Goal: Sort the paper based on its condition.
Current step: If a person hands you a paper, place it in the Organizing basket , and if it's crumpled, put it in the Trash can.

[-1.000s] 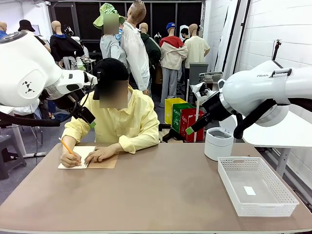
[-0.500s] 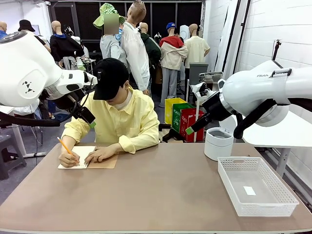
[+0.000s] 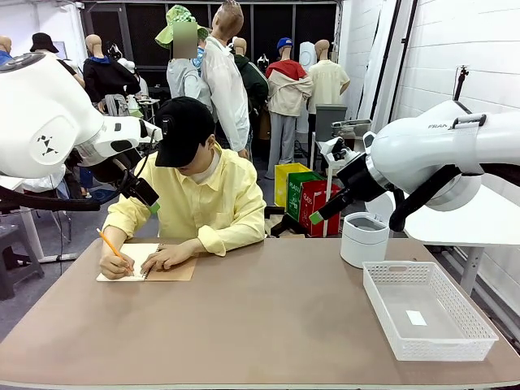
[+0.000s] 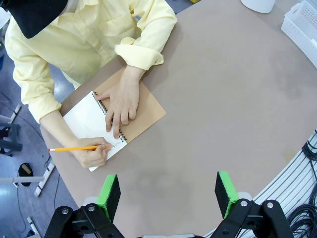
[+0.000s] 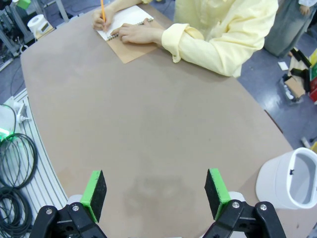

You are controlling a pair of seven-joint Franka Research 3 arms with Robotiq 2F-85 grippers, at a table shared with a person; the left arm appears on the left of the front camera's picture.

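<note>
Brown card-covered spiral notebook at the counter's far left; person's hand writes on its paper, smooth, white, bound in. Left gripper, right gripper: jaws wide apart, empty, hovering. Step: waiting. Next needs a loose sheet, judged for round white bin or white mesh basket.

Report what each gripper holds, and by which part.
Nothing. The left gripper and right gripper are open and empty above the table.

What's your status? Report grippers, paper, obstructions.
Both empty: left gripper open, right gripper open. In the way: person writing in notebook, hands on it.
</note>
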